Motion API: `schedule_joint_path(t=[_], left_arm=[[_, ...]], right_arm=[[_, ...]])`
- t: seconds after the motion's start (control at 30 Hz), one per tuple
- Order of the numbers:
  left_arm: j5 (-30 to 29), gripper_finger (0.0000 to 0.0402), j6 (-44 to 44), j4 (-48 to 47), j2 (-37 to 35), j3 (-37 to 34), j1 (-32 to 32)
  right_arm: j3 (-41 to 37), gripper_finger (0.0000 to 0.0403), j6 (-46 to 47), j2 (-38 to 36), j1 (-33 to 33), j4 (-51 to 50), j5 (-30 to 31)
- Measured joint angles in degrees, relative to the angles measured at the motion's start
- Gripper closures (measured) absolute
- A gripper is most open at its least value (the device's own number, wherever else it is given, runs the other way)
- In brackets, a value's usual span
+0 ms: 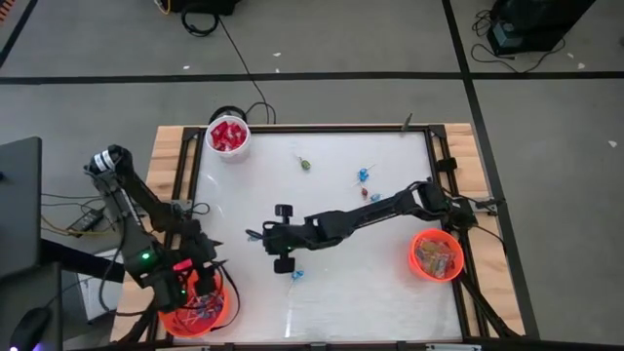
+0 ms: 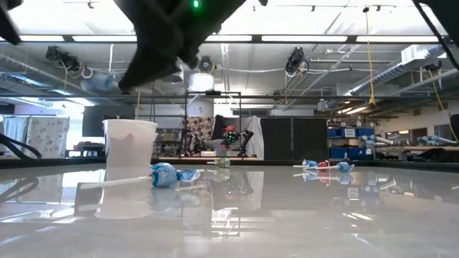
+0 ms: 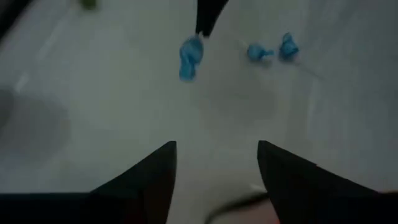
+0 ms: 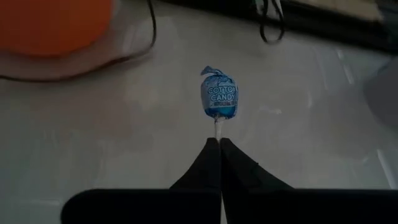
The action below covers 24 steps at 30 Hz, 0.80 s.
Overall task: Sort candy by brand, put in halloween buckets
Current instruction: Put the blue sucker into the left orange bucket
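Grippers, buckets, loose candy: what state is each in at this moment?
Right gripper: shut on the blue lollipop's stick, mid-table.
Left gripper: open, empty, above the left orange bucket.
Left orange bucket: upright, holding candy.
Right orange bucket: upright, holding candy.
White bucket: upright, filled with red packets.
Green candy: loose on the table.

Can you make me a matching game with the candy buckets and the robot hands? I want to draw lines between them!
Things:
1. white pail
2. orange bucket by the right arm
3. right gripper
4. left gripper

What goes with it:
A. fingers apart, nothing between them
B. full of red packets
C. pinching the stick of a blue lollipop
D. holds mixed-colour wrapped sweets

Pairs: 1-B, 2-D, 3-C, 4-A
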Motion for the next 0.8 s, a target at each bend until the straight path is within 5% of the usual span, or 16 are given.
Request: schedule_joint_path(t=[0.27, 0.6, 0.8], left_arm=[[-7.6, 0.0123, 10.2, 7.5, 0.0, -5.3, 5.7], [-8.1, 0.0133, 28.8, 27.6, 0.0, -11.9, 12.4], [-8.6, 0.0148, 31.6, 30.1, 0.0, -12.8, 15.5]], right_arm=[[0.0, 0.0401, -1.1, -0.6, 1.0, 1.8, -0.4], [0.0, 0.0401, -4.0, -0.6, 1.1, 4.3, -0.9], [0.1, 0.0401, -4.4, -0.6, 1.5, 4.3, -3.1]])
